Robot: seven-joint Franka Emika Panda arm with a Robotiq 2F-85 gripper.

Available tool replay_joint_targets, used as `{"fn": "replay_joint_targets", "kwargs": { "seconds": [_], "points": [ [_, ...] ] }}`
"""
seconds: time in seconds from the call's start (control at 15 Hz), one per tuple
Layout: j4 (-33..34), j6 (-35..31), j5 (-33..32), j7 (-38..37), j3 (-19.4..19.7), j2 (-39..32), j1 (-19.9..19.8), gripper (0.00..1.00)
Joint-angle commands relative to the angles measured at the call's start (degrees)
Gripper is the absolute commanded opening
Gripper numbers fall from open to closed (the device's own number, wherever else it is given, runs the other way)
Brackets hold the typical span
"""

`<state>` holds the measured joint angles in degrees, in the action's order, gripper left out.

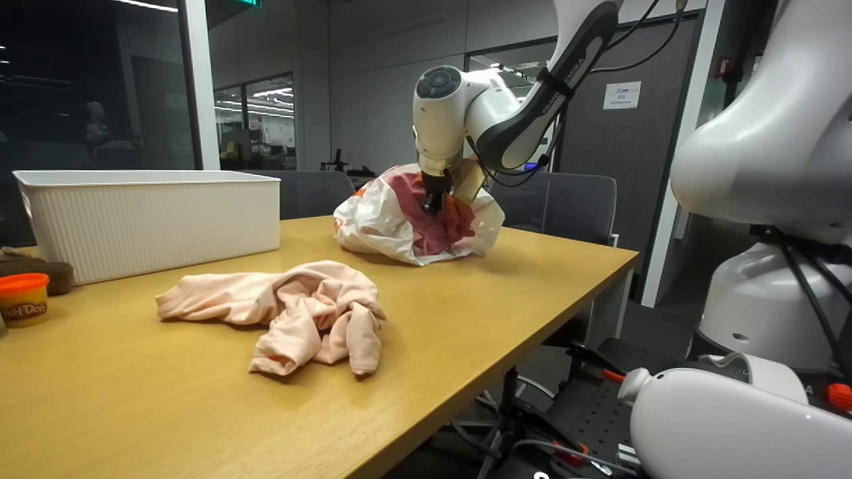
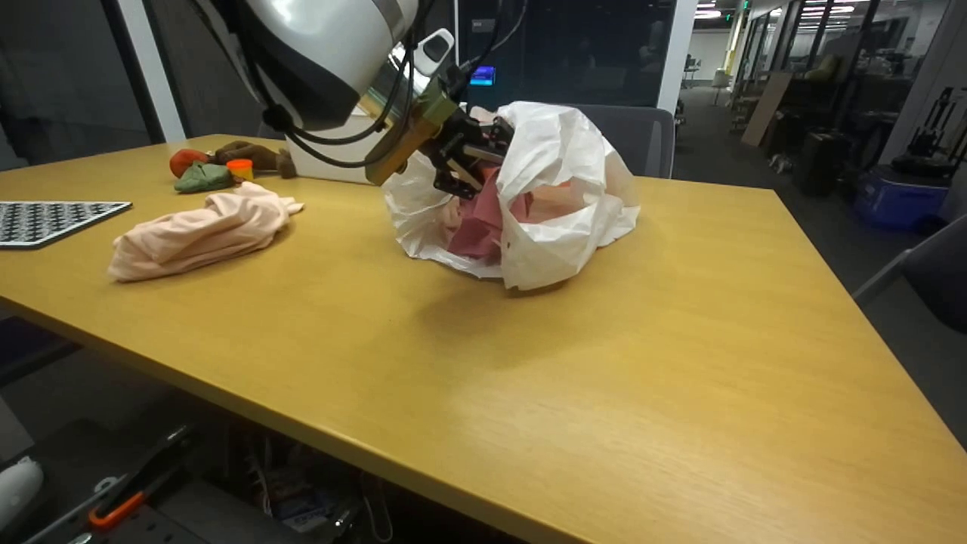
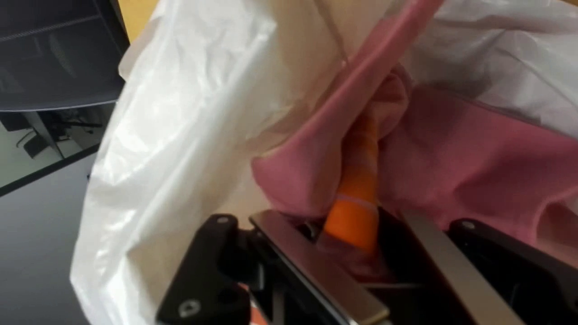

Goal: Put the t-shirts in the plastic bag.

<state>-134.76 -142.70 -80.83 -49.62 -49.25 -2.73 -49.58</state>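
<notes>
The white plastic bag (image 1: 369, 223) sits crumpled on the table, its mouth facing the robot. Hanging out of that mouth is a pink t-shirt (image 1: 432, 233), (image 2: 480, 227), (image 3: 478, 153), partly hidden inside. My gripper (image 1: 434, 203), (image 2: 480, 162), (image 3: 341, 216) points into the bag's mouth at this cloth. In the wrist view its jaws stand apart, with pink folds and an orange strip (image 3: 352, 221) lying loosely between them; what the strip belongs to is unclear. A pale peach t-shirt (image 1: 319, 313), (image 2: 204, 230) lies rumpled on the table, away from the gripper.
A white bin (image 1: 160, 226) stands behind the peach t-shirt. Nearby are an orange-lidded tub (image 1: 23, 299), a green soft item (image 2: 204, 177) and a brown one (image 2: 253, 155). A patterned board (image 2: 53, 221) lies at the table's side. Chairs (image 1: 572, 206) stand behind the bag.
</notes>
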Motion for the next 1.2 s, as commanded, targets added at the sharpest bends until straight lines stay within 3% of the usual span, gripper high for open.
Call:
{"fn": "replay_joint_targets", "kwargs": {
  "seconds": [0.0,0.27,0.47,0.6,0.67,0.73,0.8,1.13],
  "points": [
    [4.2,1.9,-3.4,-3.1,13.8,-7.7,13.6,0.29],
    [4.5,-7.4,4.3,0.7,31.0,-7.5,29.2,0.59],
    [1.7,-14.3,13.1,7.9,37.2,-4.1,35.4,0.82],
    [-1.0,-14.8,18.2,13.9,39.7,-0.2,39.1,0.98],
    [-1.8,-13.7,17.7,14.4,35.3,1.3,35.4,1.0],
    [-3.2,-13.1,19.4,16.9,35.4,3.4,36.4,1.0],
    [-5.1,-13.8,23.8,21.4,40.1,5.5,41.6,1.0],
    [-16.7,-14.3,48.3,43.9,41.3,11.9,49.1,1.0]
  ]
}}
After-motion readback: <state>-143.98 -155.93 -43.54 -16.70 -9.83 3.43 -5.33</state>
